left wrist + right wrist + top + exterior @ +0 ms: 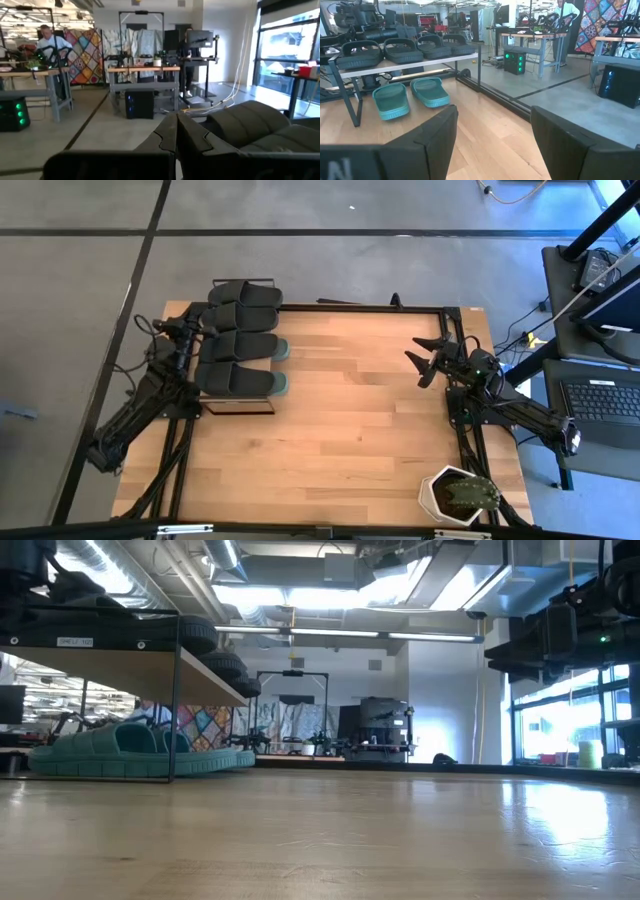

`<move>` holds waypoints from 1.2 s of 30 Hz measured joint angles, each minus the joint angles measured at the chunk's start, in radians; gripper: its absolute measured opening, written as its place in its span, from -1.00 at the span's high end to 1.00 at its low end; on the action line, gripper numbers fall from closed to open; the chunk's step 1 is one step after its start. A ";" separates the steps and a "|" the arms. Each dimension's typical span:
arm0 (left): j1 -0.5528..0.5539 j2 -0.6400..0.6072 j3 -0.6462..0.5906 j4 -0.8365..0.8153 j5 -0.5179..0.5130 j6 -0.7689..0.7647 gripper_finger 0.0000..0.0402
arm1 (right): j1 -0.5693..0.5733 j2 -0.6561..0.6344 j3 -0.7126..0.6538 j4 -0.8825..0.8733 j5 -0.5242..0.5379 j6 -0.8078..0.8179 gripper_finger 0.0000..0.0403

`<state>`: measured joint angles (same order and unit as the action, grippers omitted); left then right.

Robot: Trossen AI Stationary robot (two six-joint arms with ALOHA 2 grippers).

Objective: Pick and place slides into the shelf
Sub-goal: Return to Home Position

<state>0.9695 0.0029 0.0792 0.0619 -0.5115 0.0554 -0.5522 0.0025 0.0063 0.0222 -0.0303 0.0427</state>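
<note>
Over the table point(350, 440), from the high camera: found the shelf point(240, 405) on the left arm's side, close to a corner. Counted four black slides point(240, 335) side by side on its top board; noted the heels of two teal slides point(282, 352) poking out underneath. Located the left gripper point(208, 325) just beside the shelf's outer end, next to the black slides. Located the right gripper point(420, 360) well apart, above bare wood on the opposite side, fingers spread wide, holding nothing. Recorded a potted plant point(460, 495) at the table's edge on the right arm's side.

At table-top level: confirmed the teal pair flat on the tabletop under the board, inside the thin black frame, with black slides on the board above.

Through the left wrist camera: found both fingers pressed together with nothing between them, black slides just beside. Noted a person point(50, 42) at a bench far off in the room.

Through the right wrist camera: saw fingers far apart and empty, facing the shelf. Confirmed all four black slides on top and the teal pair beneath, side by side, heels toward the table's middle.
</note>
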 joint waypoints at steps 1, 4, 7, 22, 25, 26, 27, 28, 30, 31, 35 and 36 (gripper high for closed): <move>0.000 0.000 0.000 -0.004 -0.007 -0.002 1.00 | 0.000 0.000 0.000 0.000 0.000 -0.001 -0.25; 0.000 0.000 0.000 0.004 -0.068 -0.001 1.00 | 0.000 0.000 0.000 0.000 0.000 0.000 -0.25; 0.000 0.000 0.000 0.025 -0.167 0.021 1.00 | 0.000 0.000 0.000 0.000 0.000 0.000 -0.25; 0.008 0.000 -0.014 0.059 -0.237 0.110 1.00 | 0.000 0.000 0.000 0.000 0.000 -0.022 -0.25; 0.034 0.000 -0.014 0.117 -0.229 0.131 1.00 | 0.000 0.000 0.000 0.000 0.001 -0.022 -0.25; 0.046 0.000 -0.014 0.132 -0.229 0.138 1.00 | 0.000 0.000 0.000 0.000 0.001 -0.023 -0.25; 0.059 0.000 -0.014 0.141 -0.229 0.140 1.00 | 0.000 0.000 0.000 0.000 0.001 -0.025 -0.25; 0.071 0.000 -0.014 0.142 -0.225 0.139 1.00 | 0.000 0.000 0.000 0.000 0.001 -0.025 -0.25; 0.093 0.000 -0.014 0.120 -0.188 0.131 1.00 | 0.000 0.000 0.000 0.000 0.001 -0.026 -0.25; 0.103 0.000 -0.014 0.106 -0.167 0.119 1.00 | 0.000 0.000 0.000 0.000 0.001 -0.026 -0.25; 0.135 0.000 -0.014 0.073 -0.151 0.093 1.00 | 0.000 0.000 0.000 -0.001 0.001 -0.026 -0.25; 0.140 0.000 -0.014 0.062 -0.151 0.089 1.00 | 0.000 0.000 0.000 -0.001 0.001 -0.026 -0.25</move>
<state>1.1096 0.0029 0.0654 0.1244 -0.6628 0.1444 -0.5522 0.0025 0.0063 0.0216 -0.0296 0.0162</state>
